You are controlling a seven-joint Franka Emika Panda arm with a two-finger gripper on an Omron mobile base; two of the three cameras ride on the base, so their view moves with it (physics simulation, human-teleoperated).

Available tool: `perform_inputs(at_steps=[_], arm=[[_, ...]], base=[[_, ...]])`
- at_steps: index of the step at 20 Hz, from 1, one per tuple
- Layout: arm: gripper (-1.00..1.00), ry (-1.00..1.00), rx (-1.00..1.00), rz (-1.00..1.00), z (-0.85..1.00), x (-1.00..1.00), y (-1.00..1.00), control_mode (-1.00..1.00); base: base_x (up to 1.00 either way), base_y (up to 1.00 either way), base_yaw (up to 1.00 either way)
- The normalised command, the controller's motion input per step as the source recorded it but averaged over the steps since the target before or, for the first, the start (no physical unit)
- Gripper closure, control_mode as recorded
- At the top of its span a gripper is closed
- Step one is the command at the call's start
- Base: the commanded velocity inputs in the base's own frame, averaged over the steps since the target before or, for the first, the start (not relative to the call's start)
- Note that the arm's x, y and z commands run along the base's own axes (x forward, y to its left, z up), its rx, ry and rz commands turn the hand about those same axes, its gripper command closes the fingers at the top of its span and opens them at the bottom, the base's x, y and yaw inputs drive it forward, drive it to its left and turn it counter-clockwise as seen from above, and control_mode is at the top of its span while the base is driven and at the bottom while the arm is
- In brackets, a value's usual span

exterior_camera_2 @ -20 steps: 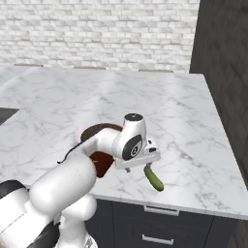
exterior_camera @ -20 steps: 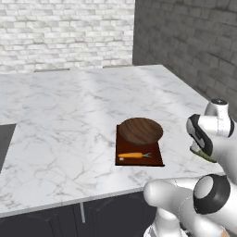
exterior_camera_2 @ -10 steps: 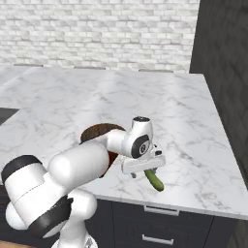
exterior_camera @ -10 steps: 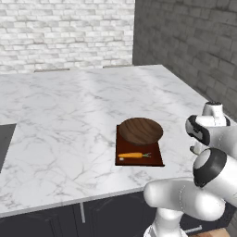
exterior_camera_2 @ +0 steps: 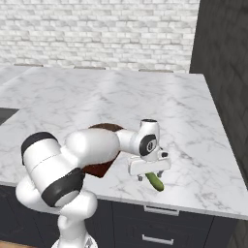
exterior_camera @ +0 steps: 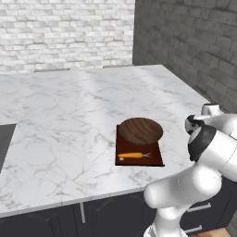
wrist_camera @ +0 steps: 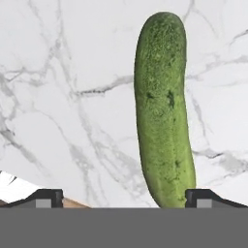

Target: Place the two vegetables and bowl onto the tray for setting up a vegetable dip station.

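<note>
The dark green cucumber [wrist_camera: 164, 111] lies on the white marble counter near its front edge, right of the tray; the right base view has the cucumber [exterior_camera_2: 156, 182] there too. My gripper [exterior_camera_2: 149, 176] hangs just above it, open. In the hand view the gripper [wrist_camera: 126, 198] straddles the cucumber's near end, which sits close to the right fingertip [wrist_camera: 206, 197]. The brown wooden bowl [exterior_camera: 140, 131] rests on the far end of the reddish-brown tray [exterior_camera: 155, 159]. The orange carrot [exterior_camera: 133, 155] lies on the tray in front of the bowl.
The counter's front edge [exterior_camera_2: 193, 209] runs just below the cucumber. A dark brick wall [exterior_camera: 194, 46] rises on the right, and a dark cooktop corner [exterior_camera: 4, 143] sits at far left. Bare marble [exterior_camera: 69, 106] spreads left of the tray and behind it.
The arm has shifted slightly, bringing the open gripper closer to the cucumber below it. Bowl, carrot and cucumber have not moved.
</note>
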Motion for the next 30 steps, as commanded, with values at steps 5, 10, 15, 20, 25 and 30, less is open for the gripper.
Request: perform_inputs(at_steps=[5,10,15,20,25,30], arm=[[-1.0,0.0,0.0,0.03,-0.15,0.08,-0.19,-1.0],[-1.0,0.0,0.0,0.08,-0.2,0.01,-0.09,-1.0],[-1.0,-0.01,0.0,0.08,-0.18,0.03,-0.06,-1.0],[-1.0,0.0,0.0,0.06,-0.15,0.03,-0.08,-1.0],[-1.0,-0.01,0.01,0.05,-0.16,0.0,-0.06,-1.0],[1.0,0.0,0.03,0.04,-0.09,0.0,-0.03,-1.0]], base=[[0.0,0.0,0.0],[0.0,0.0,0.0],[0.0,0.0,0.0],[0.0,0.0,0.0],[0.0,0.0,0.0],[0.0,0.0,0.0]])
